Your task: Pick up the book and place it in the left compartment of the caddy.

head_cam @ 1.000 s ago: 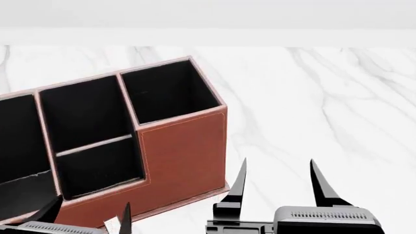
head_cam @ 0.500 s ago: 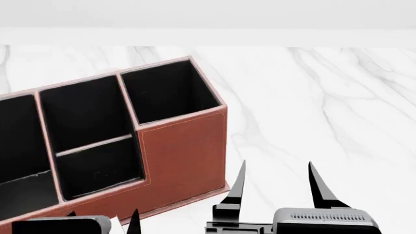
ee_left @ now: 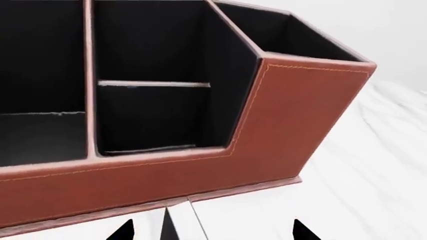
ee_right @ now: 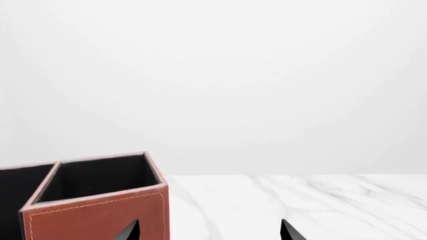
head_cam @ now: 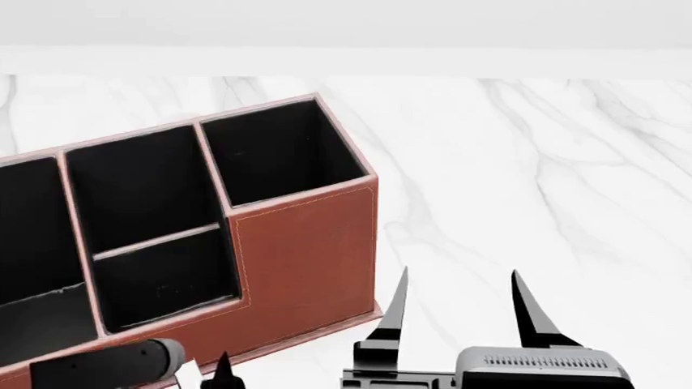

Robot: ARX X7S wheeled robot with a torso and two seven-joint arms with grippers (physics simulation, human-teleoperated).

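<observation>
The reddish-brown caddy [head_cam: 308, 259] [ee_left: 293, 120] [ee_right: 100, 215] stands at the left of the marble table. Its long left compartment [head_cam: 32, 235] [ee_left: 40, 75] shows only black lining. The book [ee_left: 187, 227] [head_cam: 190, 375] appears as a narrow white strip with a black sliver beside it, close to the caddy's foot and cut off by the frame edge. It lies between the spread fingers of my left gripper [ee_left: 211, 231], which is open and touches nothing I can see. One left fingertip [head_cam: 222, 366] shows in the head view. My right gripper [head_cam: 459, 273] [ee_right: 209, 227] hangs open and empty beside the caddy's right end.
The caddy's tall square section [head_cam: 281, 154] is at its right end, and two half-size sections [head_cam: 146, 227] split by a divider sit in the middle. White marble table [head_cam: 540, 162] stretches right of the caddy to a far edge with a pale wall [ee_right: 213, 75] behind.
My left gripper has shifted slightly at the bottom edge of the head view, and its forearm has come into sight. The right gripper has barely moved.
</observation>
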